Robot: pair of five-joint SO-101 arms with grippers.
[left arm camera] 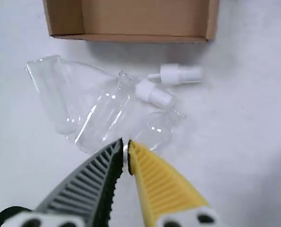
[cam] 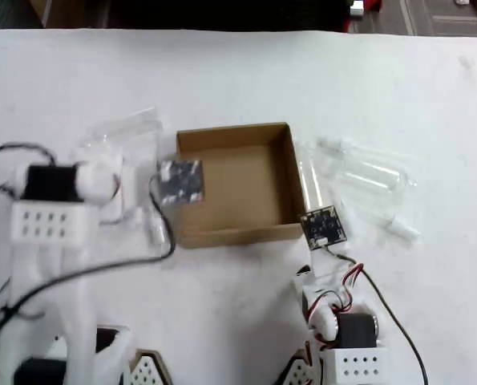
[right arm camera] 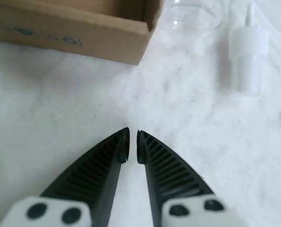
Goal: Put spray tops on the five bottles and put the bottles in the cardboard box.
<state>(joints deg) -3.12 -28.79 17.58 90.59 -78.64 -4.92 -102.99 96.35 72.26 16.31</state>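
Clear plastic bottles (left arm camera: pixel 102 116) lie heaped just beside the brown cardboard box (left arm camera: pixel 131 21); your left tool (left arm camera: pixel 125 144) hangs above them, closed and empty, like the right tool (right arm camera: pixel 132 135). Spread it wide first, then straddle one bottle, avoiding the loose white spray top (left arm camera: pixel 180 74).

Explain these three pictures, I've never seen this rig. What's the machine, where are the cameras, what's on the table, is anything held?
Two small robot arms sit side by side at a white table. The high view looks down on both; the other two come from a camera on each wrist, looking along the fingers. An open cardboard box stands mid-table. Clear bottles lie before the left gripper with two spray tops; more bottles lie right of the box. The right gripper hovers over bare table near another spray top. Both grippers are shut, holding nothing.
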